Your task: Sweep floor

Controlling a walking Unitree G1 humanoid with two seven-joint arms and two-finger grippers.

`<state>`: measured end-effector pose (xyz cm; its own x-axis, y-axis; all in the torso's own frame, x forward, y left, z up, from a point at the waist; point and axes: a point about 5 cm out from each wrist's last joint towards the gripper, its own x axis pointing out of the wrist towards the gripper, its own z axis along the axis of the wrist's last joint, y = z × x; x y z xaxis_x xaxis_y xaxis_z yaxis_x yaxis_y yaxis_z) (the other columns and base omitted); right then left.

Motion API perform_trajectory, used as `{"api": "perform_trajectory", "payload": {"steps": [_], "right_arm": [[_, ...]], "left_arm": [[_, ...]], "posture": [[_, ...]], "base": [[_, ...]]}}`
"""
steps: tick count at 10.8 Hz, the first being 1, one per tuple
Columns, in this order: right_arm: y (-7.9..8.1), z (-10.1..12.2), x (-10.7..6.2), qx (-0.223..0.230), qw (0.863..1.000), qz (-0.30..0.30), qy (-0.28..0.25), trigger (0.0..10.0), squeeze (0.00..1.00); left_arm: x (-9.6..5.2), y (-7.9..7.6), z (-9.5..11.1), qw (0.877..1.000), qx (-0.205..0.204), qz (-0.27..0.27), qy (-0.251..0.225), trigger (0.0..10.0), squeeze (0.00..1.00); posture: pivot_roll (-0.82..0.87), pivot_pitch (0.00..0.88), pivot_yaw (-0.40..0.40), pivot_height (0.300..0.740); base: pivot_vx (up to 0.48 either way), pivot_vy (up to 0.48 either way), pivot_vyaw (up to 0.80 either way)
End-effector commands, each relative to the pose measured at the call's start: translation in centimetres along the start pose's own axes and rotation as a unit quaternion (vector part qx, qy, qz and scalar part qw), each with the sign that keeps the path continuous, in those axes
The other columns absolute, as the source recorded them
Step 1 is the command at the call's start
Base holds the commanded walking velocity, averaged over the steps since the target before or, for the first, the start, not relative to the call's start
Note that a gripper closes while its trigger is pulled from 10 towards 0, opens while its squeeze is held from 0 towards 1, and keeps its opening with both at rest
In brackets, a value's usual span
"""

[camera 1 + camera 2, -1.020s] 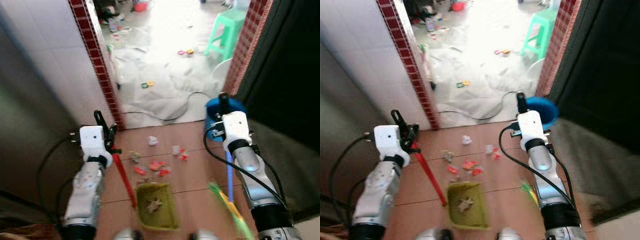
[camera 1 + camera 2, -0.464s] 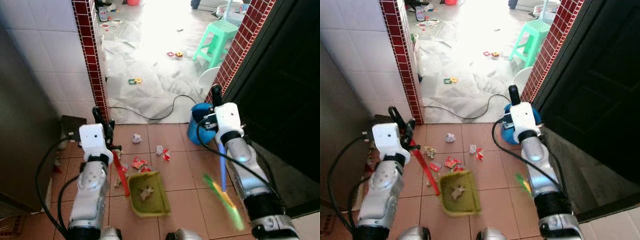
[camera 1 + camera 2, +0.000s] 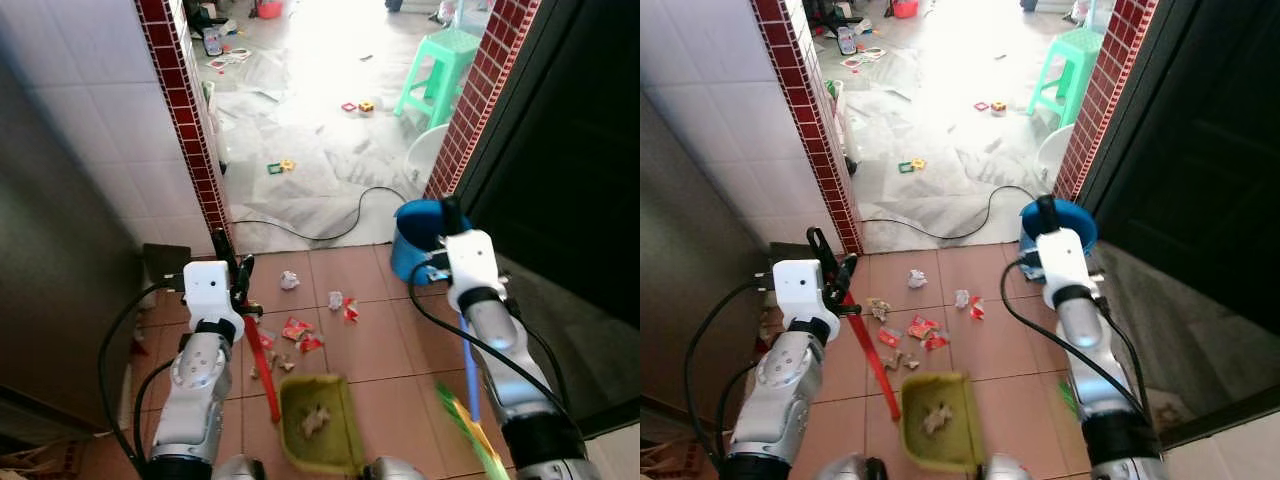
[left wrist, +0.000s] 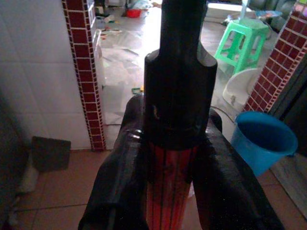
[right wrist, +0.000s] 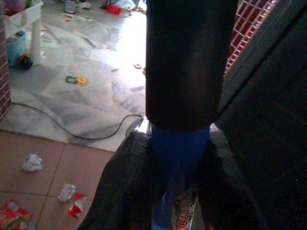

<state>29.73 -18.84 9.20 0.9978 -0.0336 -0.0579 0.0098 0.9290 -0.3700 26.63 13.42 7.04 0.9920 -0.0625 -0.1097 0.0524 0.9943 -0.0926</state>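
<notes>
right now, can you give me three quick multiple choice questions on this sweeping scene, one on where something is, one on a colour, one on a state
1. Where does the blue bucket stand?
A. by the brick pillar on the robot's right
B. beside the green stool
C. against the white tiled wall on the left

2. What colour is the dustpan?
A. red
B. yellow-green
C. blue

3. What is the state of the left gripper?
A. open above the litter
B. shut on a paper ball
C. shut on the red handle

Answers:
1. A, the bucket sits at the foot of the right-hand brick pillar, just beyond the right gripper.
2. B, the pan on the tiled floor is yellow-green, with a crumpled scrap inside.
3. C, in the left wrist view both fingers press against the red handle.
</notes>
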Motion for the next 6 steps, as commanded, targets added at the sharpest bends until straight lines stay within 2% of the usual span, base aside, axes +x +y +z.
{"api": "perform_trajectory", "payload": {"steps": [1,2,3,4,6], "right_arm": [[-0.9,1.4,0.1,-0.001,0.999,-0.026,-0.035,10.0,0.00],[-1.3,1.7,-0.1,0.007,0.999,-0.038,-0.037,10.0,0.00],[-1.1,2.3,-0.1,0.017,0.998,-0.030,-0.053,10.0,0.00],[-0.6,3.4,0.1,0.031,0.996,-0.017,-0.080,10.0,0.00],[0.3,3.7,0.4,0.035,0.995,-0.011,-0.091,10.0,0.00]], "left_arm": [[0.2,0.3,1.1,1.000,-0.007,0.001,-0.028,10.0,0.00],[0.1,0.6,1.1,1.000,-0.002,0.002,-0.026,10.0,0.00],[0.1,0.7,1.1,1.000,0.016,-0.009,-0.019,10.0,0.00],[0.3,0.8,1.8,0.999,0.017,-0.006,-0.031,10.0,0.00],[0.6,0.4,2.5,0.999,0.015,-0.022,-0.043,10.0,0.00]], "posture": [[-0.18,0.000,0.052,0.740],[-0.18,0.000,0.060,0.740],[-0.18,0.000,0.075,0.740],[-0.17,0.000,0.094,0.740],[-0.16,0.000,0.105,0.740]], "base": [[0.000,0.000,0.00],[0.000,0.000,0.00],[0.000,0.000,0.00],[0.000,0.000,0.00],[0.000,0.000,0.00]]}}
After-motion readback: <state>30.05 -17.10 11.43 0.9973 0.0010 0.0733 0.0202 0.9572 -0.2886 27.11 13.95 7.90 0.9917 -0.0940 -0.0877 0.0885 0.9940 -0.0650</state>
